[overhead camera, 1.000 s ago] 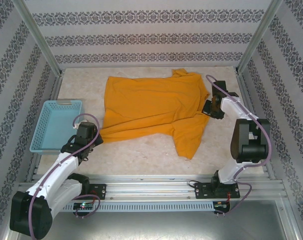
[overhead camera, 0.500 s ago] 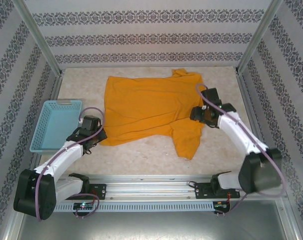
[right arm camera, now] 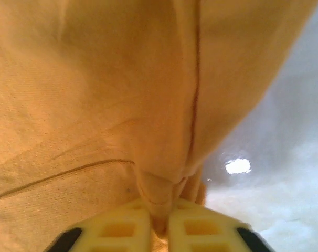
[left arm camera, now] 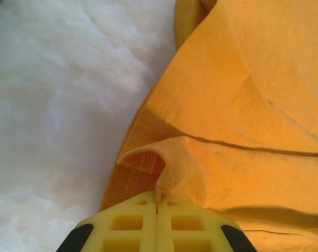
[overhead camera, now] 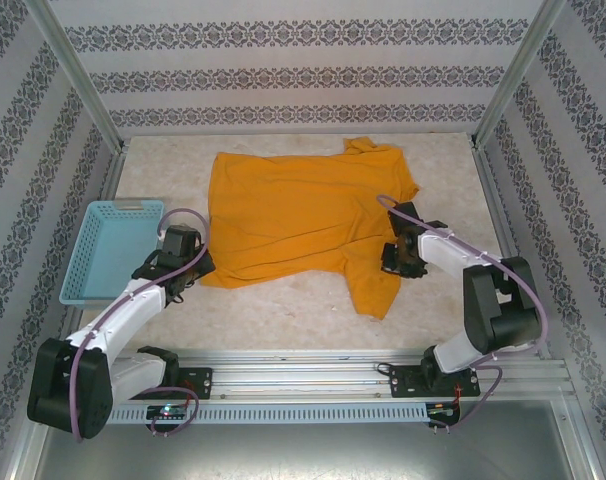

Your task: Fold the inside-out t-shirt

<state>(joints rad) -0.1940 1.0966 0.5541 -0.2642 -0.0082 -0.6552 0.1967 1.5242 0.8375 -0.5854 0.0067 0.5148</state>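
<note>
Swung inward, the right hand (overhead camera: pixel 400 259) pinches the soft, limp shirt (overhead camera: pixel 293 215) near its sleeve seam while the left hand (overhead camera: pixel 185 263) grips the hem corner, both sensible holds.

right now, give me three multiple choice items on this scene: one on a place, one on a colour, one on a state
1. The basket sits: A) left of the t-shirt B) on it C) right of it
2. The t-shirt is: A) green B) orange-yellow C) white
3. The right gripper is: A) open above it B) shut on the basket C) shut on the t-shirt

Key: 1 A, it lies off the cloth's left edge; 2 B, plain orange cloth; 3 C, cloth pinched between closed fingers.
</note>
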